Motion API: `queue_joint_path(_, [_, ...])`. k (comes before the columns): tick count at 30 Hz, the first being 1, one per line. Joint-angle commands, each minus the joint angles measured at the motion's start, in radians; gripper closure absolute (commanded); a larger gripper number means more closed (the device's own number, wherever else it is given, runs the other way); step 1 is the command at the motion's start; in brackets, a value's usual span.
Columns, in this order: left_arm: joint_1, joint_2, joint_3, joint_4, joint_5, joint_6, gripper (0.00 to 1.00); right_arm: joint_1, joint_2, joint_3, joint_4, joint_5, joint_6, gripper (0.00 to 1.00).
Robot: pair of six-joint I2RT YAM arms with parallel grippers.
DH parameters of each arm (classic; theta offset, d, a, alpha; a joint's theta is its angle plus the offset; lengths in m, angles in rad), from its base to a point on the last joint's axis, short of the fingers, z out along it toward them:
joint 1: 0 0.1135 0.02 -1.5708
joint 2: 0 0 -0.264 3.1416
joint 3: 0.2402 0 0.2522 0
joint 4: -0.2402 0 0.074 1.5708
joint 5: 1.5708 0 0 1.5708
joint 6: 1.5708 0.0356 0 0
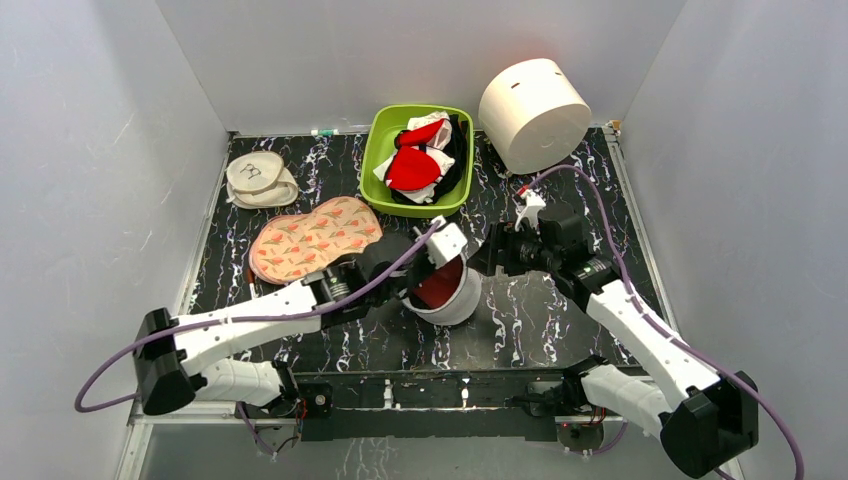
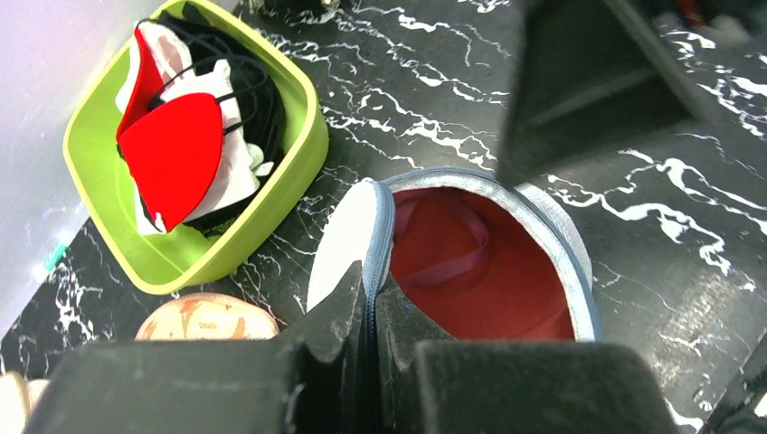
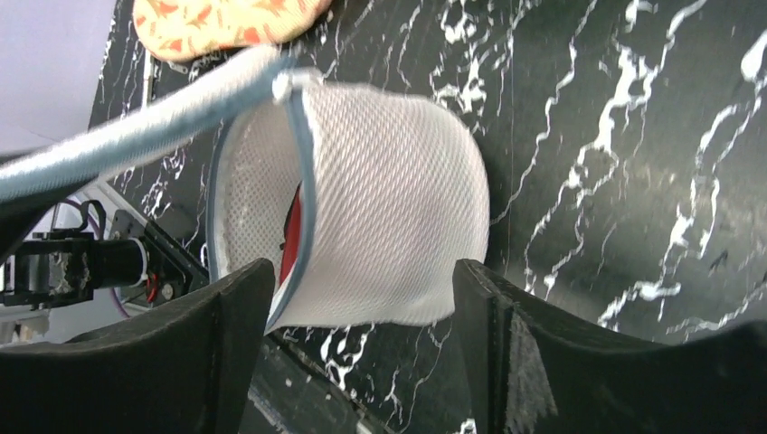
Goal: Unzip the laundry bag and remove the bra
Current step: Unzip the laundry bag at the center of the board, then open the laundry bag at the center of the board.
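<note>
Black marbled counter (image 1: 530, 320), and I've got the bag (image 1: 458, 300) sitting mid-counter near the arm bases. Left claw (image 2: 371, 291) is pinched tight on its grey-blue rim (image 2: 579, 289) right at the lid (image 2: 348, 235) seam, holding the mouth open. The bra (image 2: 488, 280) is inside, maroon, with a strap looped across the cup. Right claw (image 3: 362, 271) is spread wide, gripping nothing, and it faces the mesh side wall, not the mouth. That's the catch: the opening points up toward my left wrist, so I reckon the right has to come over the rim and down to reach the bra
</note>
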Motion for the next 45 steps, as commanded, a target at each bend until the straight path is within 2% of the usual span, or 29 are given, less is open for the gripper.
queue_joint_path(1, [-0.005, 0.091, 0.176, -0.185, -0.126, -0.143, 1.0, 0.01, -0.088, 0.035, -0.103, 0.037, 0.058, 0.25])
queue_joint_path(3, [-0.003, 0.129, 0.246, -0.29, -0.132, -0.218, 1.0, 0.011, -0.113, 0.026, -0.096, 0.011, 0.074, 0.21])
queue_joint_path(8, [-0.002, 0.199, 0.426, -0.572, -0.12, -0.457, 1.0, 0.026, -0.108, -0.036, -0.082, -0.016, 0.115, 0.19])
queue_joint_path(12, [0.006, 0.28, 0.565, -0.788, -0.069, -0.656, 1.0, 0.065, -0.106, -0.094, -0.041, -0.023, 0.143, 0.17])
queue_joint_path(15, [0.047, 0.307, 0.635, -0.894, 0.014, -0.779, 1.0, 0.085, -0.088, -0.091, -0.073, 0.003, 0.119, 0.16])
queue_joint_path(18, [0.119, 0.277, 0.63, -0.886, 0.167, -0.845, 1.0, 0.09, -0.06, -0.079, -0.112, 0.042, 0.102, 0.17])
queue_joint_path(21, [0.242, 0.22, 0.586, -0.841, 0.348, -0.898, 1.0, 0.091, -0.01, -0.071, -0.162, 0.145, 0.102, 0.22])
queue_joint_path(24, [0.324, 0.152, 0.521, -0.783, 0.479, -0.932, 1.0, 0.091, 0.031, -0.062, -0.174, 0.211, 0.103, 0.24])
queue_joint_path(29, [0.437, 0.069, 0.395, -0.718, 0.651, -0.959, 1.0, 0.091, 0.065, -0.046, -0.093, 0.235, 0.098, 0.24])
queue_joint_path(32, [0.506, 0.022, 0.315, -0.686, 0.715, -0.972, 1.0, 0.091, 0.116, -0.001, -0.089, 0.28, 0.058, 0.32])
queue_joint_path(34, [0.546, 0.008, 0.307, -0.716, 0.681, -0.939, 1.0, 0.09, 0.163, 0.038, -0.115, 0.325, 0.015, 0.41])
queue_joint_path(36, [0.58, 0.018, 0.322, -0.79, 0.578, -0.883, 0.98, 0.09, 0.208, 0.074, -0.151, 0.357, -0.022, 0.46])
queue_joint_path(39, [0.593, 0.049, 0.342, -0.878, 0.414, -0.806, 0.89, 0.091, 0.256, 0.116, -0.18, 0.363, -0.07, 0.51])
queue_joint_path(43, [0.593, 0.066, 0.309, -0.933, 0.266, -0.756, 0.79, 0.09, 0.28, 0.133, -0.179, 0.354, -0.09, 0.54])
queue_joint_path(45, [0.593, 0.063, 0.275, -0.932, 0.22, -0.75, 0.68, 0.091, 0.281, 0.136, -0.175, 0.346, -0.093, 0.54])
